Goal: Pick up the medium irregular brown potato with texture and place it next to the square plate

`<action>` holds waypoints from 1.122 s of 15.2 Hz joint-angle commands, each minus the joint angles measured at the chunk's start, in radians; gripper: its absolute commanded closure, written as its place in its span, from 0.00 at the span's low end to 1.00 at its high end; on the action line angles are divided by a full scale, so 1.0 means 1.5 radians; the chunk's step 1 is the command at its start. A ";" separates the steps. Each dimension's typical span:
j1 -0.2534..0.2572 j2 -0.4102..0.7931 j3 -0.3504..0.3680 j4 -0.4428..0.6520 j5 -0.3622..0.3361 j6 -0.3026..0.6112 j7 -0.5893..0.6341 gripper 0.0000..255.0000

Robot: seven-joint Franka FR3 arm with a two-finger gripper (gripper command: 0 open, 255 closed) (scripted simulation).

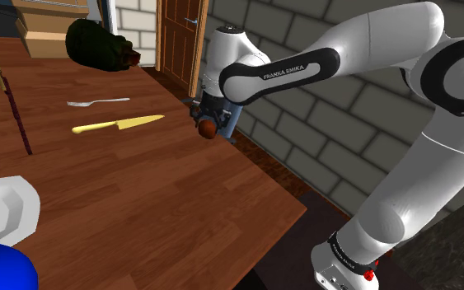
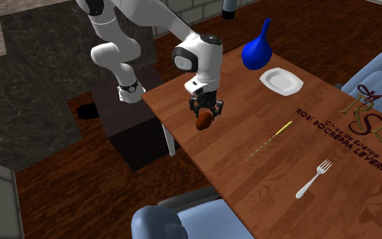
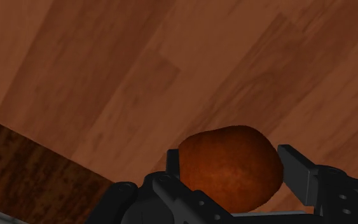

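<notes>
Potato [image 3: 229, 167] is hanging clamped in the gripper [image 2: 205, 117] over the surface [image 2: 264, 170]. Carrying it steadily and aiming just beside the square plate [image 2: 281, 81] is looking wisest.

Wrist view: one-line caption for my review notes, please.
Gripper clasping a reddish-brown potato over the wooden tabletop.

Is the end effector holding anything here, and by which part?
The brown potato, clasped by its opposite sides between the two fingers of the end effector.

Arm [image 1: 386, 49] extended, elbow high, wrist bent down; tool [image 2: 207, 114] pointing down, fingers [image 3: 301, 168] clamped on potato [image 3: 229, 168].
</notes>
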 commanded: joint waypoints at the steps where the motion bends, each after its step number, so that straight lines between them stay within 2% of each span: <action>1: -0.001 -0.006 0.001 0.010 0.007 -0.015 -0.006 1.00; 12: -0.004 -0.041 0.005 0.067 0.039 -0.098 -0.036 1.00; 17: 0.048 0.010 0.037 0.111 -0.002 -0.116 0.060 1.00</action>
